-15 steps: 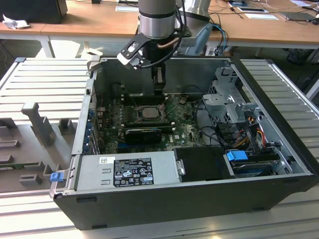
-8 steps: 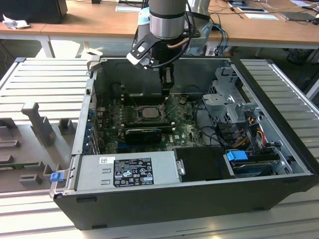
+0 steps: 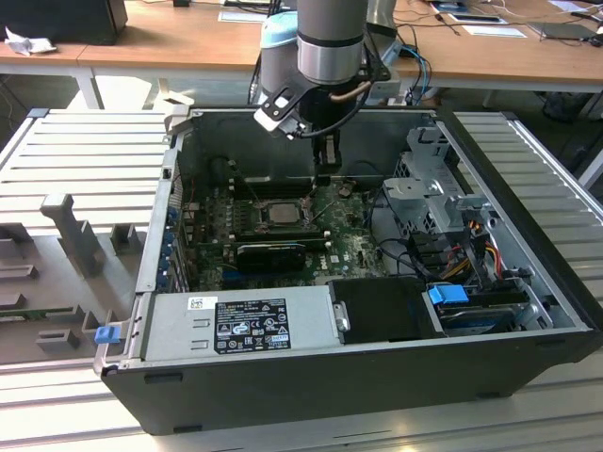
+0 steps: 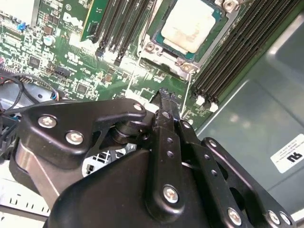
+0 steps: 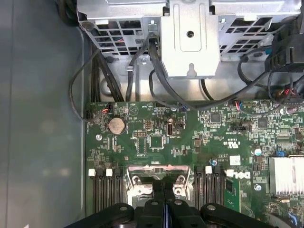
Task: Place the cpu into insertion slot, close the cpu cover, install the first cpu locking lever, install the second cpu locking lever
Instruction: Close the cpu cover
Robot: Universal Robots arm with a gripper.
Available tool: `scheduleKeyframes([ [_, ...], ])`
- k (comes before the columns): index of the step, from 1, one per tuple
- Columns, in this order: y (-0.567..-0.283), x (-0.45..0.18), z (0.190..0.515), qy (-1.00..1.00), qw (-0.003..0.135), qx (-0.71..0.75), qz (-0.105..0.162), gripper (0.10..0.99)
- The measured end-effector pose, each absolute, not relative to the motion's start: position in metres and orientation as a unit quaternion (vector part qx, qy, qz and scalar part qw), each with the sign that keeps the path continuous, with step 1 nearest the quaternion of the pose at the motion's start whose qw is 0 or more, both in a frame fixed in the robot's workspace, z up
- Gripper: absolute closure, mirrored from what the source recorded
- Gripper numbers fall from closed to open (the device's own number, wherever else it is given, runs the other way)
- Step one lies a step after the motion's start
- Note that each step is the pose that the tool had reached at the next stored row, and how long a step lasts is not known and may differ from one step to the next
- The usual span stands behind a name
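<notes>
The cpu point(image 4: 192, 23), a pale square chip, lies in the insertion slot point(image 4: 164, 64) on the green motherboard; the exterior view shows the cpu point(image 3: 282, 212) mid-case. The silver cpu cover point(image 4: 151, 46) lies flat around the chip. Two thin wire levers stick up and out from the socket; they are not latched. My gripper point(image 4: 165, 95) is shut with nothing between its black fingers. Its tip hovers just off the socket's edge on the drive-cage side. In the first wrist view my gripper point(image 5: 164, 185) points at that socket edge point(image 5: 159, 172). The exterior view has my gripper point(image 3: 325, 174) inside the case.
Black memory slots point(image 4: 118, 23) flank the socket on both sides. A metal drive cage point(image 3: 429, 184) with cables stands at the exterior view's right. A long black card point(image 3: 273, 252) lies near the socket and a power supply point(image 3: 240, 325) fills the case's near side. A silver heatsink point(image 5: 286, 175) sits on the board.
</notes>
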State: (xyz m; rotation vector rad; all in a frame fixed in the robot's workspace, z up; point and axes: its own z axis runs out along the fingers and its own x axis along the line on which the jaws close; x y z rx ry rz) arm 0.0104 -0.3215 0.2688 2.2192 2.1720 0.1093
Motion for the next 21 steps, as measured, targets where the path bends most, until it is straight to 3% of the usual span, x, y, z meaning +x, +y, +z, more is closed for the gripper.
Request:
scheduleKeyframes([
  [21,-0.321,0.045,0.253,0.699,0.013,0.714,0.031,0.98],
])
